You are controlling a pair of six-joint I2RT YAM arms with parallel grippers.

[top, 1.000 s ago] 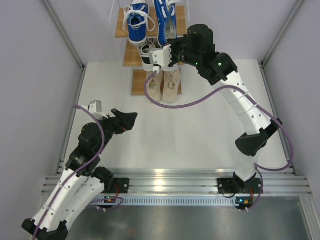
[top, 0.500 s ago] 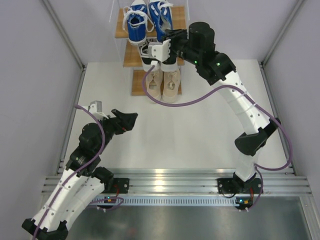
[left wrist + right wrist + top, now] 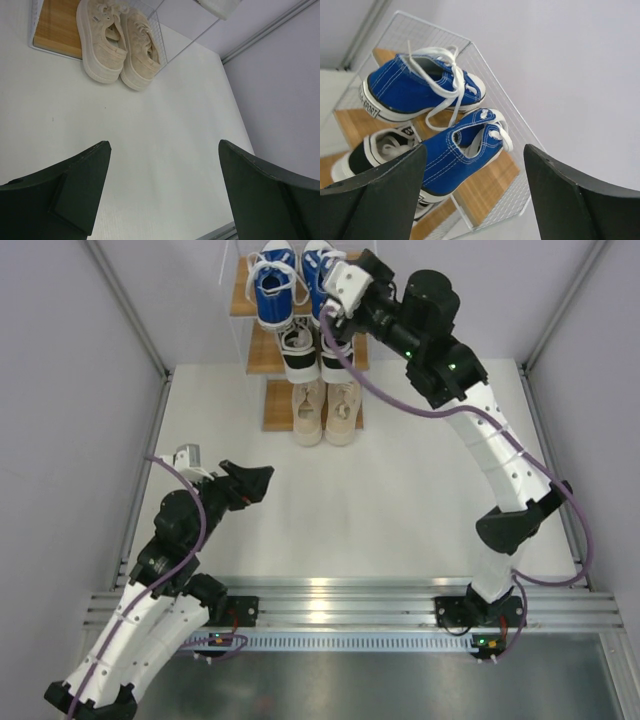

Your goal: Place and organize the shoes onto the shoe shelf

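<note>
The shoe shelf (image 3: 245, 298) stands at the back of the table with all the shoes on it. Two blue shoes (image 3: 272, 285) (image 3: 318, 268) sit on the top board, a black-and-white pair (image 3: 298, 350) in the middle, and a beige pair (image 3: 308, 410) at the bottom. My right gripper (image 3: 333, 308) hovers at the top tier, open. In the right wrist view its fingers (image 3: 380, 195) stand apart on either side of the nearer blue shoe (image 3: 455, 162) without touching it. My left gripper (image 3: 255, 483) is open and empty well above the table, facing the beige pair (image 3: 102, 42).
The shelf has a thin white wire frame (image 3: 485, 65) around its wooden boards (image 3: 487, 187). Grey walls close the table in on the left, right and back. A purple cable (image 3: 420, 410) hangs along the right arm.
My right gripper has opened and let go of the second blue shoe, which now rests on the top board beside the first. The arm has drawn up. The left arm is still.
</note>
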